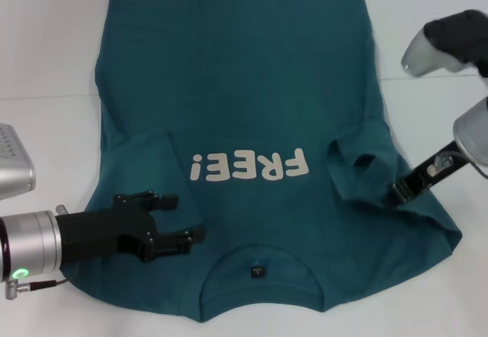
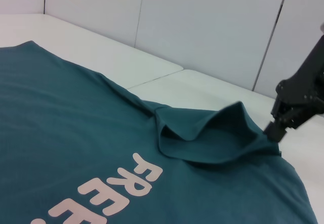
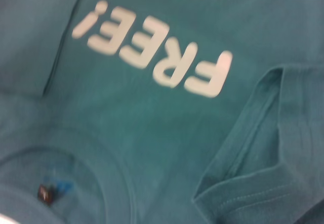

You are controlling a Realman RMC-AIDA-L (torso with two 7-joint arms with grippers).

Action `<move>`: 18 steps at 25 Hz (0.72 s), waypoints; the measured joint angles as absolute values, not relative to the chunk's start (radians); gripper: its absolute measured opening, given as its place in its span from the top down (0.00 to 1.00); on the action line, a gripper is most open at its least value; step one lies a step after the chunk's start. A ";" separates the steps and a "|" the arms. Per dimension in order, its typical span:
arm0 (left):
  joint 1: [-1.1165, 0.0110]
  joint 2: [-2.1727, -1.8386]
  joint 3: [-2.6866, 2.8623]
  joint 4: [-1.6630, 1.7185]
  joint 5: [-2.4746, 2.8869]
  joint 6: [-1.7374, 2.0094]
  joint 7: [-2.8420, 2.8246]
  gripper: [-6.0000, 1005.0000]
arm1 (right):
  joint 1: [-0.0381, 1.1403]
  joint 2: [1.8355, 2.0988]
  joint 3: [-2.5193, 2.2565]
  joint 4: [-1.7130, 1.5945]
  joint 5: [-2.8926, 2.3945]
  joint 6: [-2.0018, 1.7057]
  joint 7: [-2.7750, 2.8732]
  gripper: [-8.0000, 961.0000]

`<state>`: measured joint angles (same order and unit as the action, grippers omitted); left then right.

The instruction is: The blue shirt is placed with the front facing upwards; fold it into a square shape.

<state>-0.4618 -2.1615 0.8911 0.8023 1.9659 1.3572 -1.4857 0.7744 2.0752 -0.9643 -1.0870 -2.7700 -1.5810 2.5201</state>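
Observation:
The blue shirt [image 1: 244, 85] lies front up on the white table [image 1: 46, 47], collar and black neck tag [image 1: 258, 271] nearest me, with the off-white print [image 1: 250, 166] reading upside down. Both sleeves are turned in over the body. My left gripper [image 1: 189, 216] is open just over the shirt's left shoulder, beside the flat folded sleeve [image 1: 145, 169]. My right gripper [image 1: 398, 194] is shut on the right sleeve's edge, and the sleeve [image 1: 358, 168] stands up in a loose tent. The left wrist view shows that gripper [image 2: 273, 132] pinching the raised fold [image 2: 212, 133]. The right wrist view shows the shirt [image 3: 167, 133] close up.
The grey device [image 1: 11, 162] at the left edge of the head view is part of my left arm. A seam [image 1: 46, 95] crosses the table behind the shirt's upper half. Bare table surrounds the shirt on all sides, and white wall panels [image 2: 202, 26] stand behind the table.

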 joint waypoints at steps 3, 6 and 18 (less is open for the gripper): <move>-0.462 -2.163 0.891 0.801 1.965 1.359 -1.488 0.18 | 0.773 2.079 -1.031 -1.081 -2.788 -1.602 2.505 0.98; -0.462 -2.163 0.891 0.800 1.961 1.355 -1.489 0.18 | 0.774 2.082 -1.045 -1.079 -2.812 -1.605 2.503 0.96; -0.463 -2.163 0.891 0.798 1.957 1.353 -1.490 0.18 | 0.777 2.080 -0.986 -1.083 -2.846 -1.643 2.501 0.83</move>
